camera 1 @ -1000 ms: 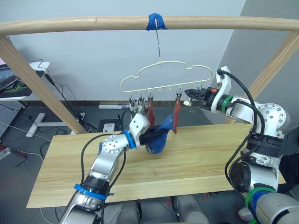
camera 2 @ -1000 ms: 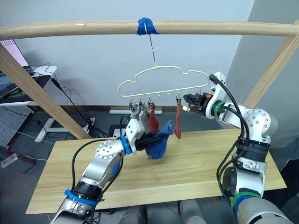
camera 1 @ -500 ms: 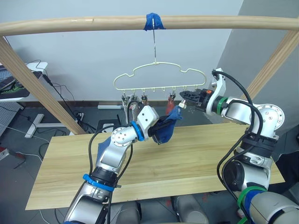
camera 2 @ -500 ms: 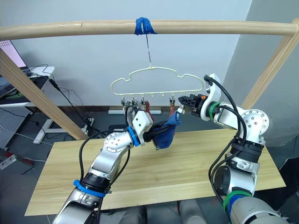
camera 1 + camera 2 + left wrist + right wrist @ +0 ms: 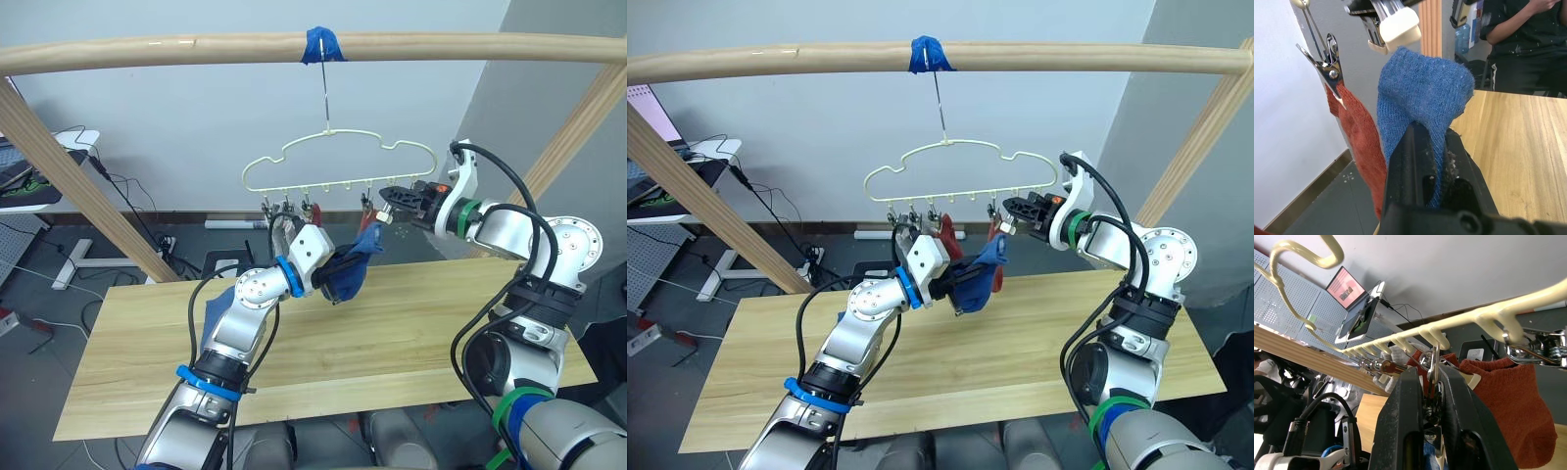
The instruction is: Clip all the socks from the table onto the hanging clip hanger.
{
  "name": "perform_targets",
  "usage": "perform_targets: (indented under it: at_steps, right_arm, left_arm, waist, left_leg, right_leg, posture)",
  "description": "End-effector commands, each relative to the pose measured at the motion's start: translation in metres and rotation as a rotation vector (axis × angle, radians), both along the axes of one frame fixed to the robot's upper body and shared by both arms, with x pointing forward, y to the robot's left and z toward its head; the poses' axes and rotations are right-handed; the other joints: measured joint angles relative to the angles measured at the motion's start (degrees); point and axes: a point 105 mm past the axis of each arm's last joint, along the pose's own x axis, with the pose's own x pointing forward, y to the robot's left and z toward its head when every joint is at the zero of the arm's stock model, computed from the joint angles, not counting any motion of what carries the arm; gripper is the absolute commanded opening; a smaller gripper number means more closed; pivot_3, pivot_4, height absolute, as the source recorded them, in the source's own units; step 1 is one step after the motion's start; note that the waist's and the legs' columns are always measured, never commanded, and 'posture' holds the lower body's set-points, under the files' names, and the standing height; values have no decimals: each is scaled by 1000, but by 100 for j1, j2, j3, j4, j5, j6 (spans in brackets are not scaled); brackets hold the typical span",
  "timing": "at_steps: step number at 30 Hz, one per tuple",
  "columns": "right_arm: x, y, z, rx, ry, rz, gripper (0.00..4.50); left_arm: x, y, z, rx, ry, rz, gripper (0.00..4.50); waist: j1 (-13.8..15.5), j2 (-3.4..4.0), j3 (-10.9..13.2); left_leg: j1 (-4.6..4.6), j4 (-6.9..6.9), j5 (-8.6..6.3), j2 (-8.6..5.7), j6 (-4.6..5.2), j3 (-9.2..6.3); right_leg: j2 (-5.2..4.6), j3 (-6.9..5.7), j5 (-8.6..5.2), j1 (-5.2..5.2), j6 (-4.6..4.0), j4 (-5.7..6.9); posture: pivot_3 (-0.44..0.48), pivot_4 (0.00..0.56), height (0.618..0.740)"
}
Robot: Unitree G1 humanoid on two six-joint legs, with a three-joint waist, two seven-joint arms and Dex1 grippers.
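My left gripper (image 5: 331, 277) is shut on a blue sock (image 5: 358, 257) and holds it up above the table (image 5: 421, 333), just under the clip hanger (image 5: 333, 157). The sock's open end (image 5: 1422, 93) rises between the left fingers toward the clips. My right gripper (image 5: 387, 201) is at the hanger's right side, shut on a metal clip (image 5: 1433, 374). Two rust red socks (image 5: 946, 238) (image 5: 1508, 411) hang from clips, one right beside the blue sock (image 5: 1356, 142). Another blue sock (image 5: 218, 305) lies on the table behind my left arm.
The hanger hangs by its hook from blue tape (image 5: 323, 44) on the round wooden pole frame (image 5: 176, 49), whose slanted legs (image 5: 78, 186) stand at both sides. A person in dark clothes (image 5: 1528, 39) stands past the table's end. A desk with a laptop (image 5: 1349, 291) is at the far left.
My left gripper lifted the blue sock a little higher near the hanger. The right gripper barely moved at the clips, and the hanger hangs much as before.
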Motion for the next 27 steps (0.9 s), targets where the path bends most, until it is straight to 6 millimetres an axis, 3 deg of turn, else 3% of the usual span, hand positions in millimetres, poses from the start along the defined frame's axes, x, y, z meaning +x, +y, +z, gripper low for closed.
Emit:
perform_targets:
  at_steps: [1, 27]
  right_arm:
    - [-3, 4, 13, 9, -49, 20, 156]
    - [-8, 8, 1, -53, -31, 49, 156]
  left_arm:
    - [0, -5, 12, -9, -56, -18, 5]
    - [6, -14, 26, -26, -102, -27, 5]
  waist:
    - [0, 0, 0]
    - [2, 3, 2]
  left_leg:
    - [0, 0, 0, 0, 0, 0]
    - [-1, -4, 0, 0, 0, 0]
  right_leg:
    - [0, 0, 0, 0, 0, 0]
    - [0, 0, -1, -1, 0, -5]
  posture:
    - [-173, 150, 740]
    - [-168, 154, 740]
